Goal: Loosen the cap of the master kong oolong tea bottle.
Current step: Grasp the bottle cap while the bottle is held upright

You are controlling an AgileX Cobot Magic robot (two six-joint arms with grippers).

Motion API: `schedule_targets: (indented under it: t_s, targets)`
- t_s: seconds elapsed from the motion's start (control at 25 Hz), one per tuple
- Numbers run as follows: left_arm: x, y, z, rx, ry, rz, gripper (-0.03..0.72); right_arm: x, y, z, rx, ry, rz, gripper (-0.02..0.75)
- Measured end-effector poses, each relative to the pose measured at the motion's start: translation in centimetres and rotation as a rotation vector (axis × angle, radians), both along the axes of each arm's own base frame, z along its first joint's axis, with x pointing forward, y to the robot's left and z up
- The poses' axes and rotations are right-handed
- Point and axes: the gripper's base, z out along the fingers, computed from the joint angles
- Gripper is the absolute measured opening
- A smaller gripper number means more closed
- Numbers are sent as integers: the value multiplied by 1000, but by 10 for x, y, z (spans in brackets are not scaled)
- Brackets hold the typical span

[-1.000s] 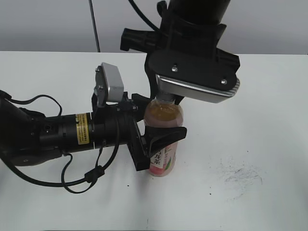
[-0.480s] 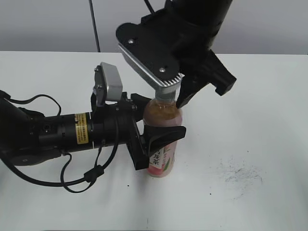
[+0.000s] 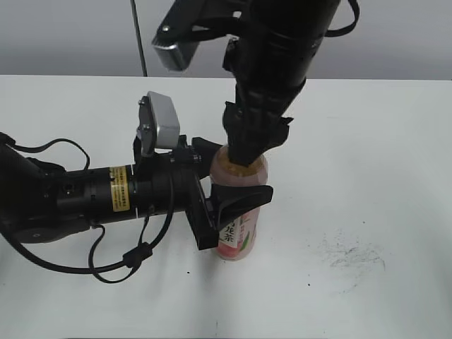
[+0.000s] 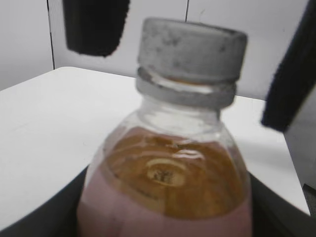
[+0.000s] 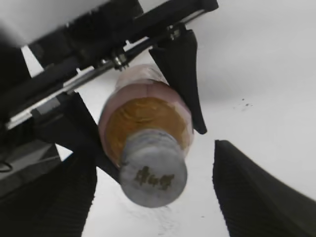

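The master kong oolong tea bottle stands upright on the white table, amber tea above a pink label. My left gripper reaches in from the left and is shut on the bottle's body just below the shoulder; the bottle fills the left wrist view. The white-grey cap sits on the neck. My right gripper comes down from above and hides the cap in the exterior view. In the right wrist view its two fingers stand apart on either side of the cap, not touching it.
The left arm's black cable loops on the table at front left. A patch of dark scuff marks lies to the right of the bottle. A thin dark pole stands behind the table's back edge.
My right wrist has turned about the bottle's neck; its camera housing swung from the front right round to the upper left. The bottle and left arm have not moved.
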Motion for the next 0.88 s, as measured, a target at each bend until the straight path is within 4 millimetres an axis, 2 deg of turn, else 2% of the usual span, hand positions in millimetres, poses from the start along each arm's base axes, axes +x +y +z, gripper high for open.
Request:
schedule_targets:
  t_s: [0.2,0.52,0.88]
  targets:
    - [0,0,0,-1,0,0,448,-4,4,1,65,82,-172,541]
    - [0,0,0,-1,2,0,448,0,1,2,119,177,-742,539]
    - [0,0,0,-1,3,0,448,5,0,11,167,172,-969,538]
